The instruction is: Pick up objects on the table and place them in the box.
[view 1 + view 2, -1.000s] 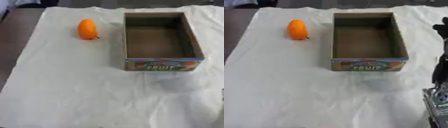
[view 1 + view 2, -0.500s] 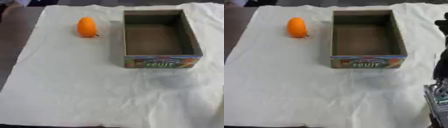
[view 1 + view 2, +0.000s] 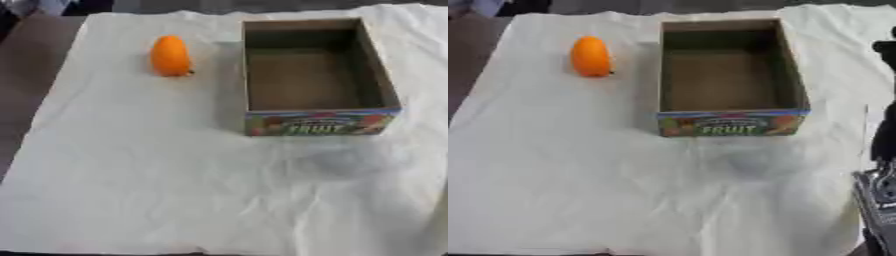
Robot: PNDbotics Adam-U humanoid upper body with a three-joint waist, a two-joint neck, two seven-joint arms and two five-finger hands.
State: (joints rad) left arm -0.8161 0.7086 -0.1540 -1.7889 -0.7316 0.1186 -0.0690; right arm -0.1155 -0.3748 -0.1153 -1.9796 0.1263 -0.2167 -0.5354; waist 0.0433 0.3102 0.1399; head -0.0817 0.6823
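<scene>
An open cardboard box [image 3: 730, 116] with "FRUIT" printed on its near side stands on a white cloth [image 3: 605, 180]. An orange fruit [image 3: 591, 56] lies to its left, apart. Black robot parts [image 3: 883, 135] line the right edge.

I count one orange fruit [image 3: 171, 55] lying on one white cloth [image 3: 157, 170] spread over the surface, one open cardboard box [image 3: 317, 120] with a printed FRUIT front beside it, and one dark robot arm part [image 3: 883, 135] at my right edge.
</scene>
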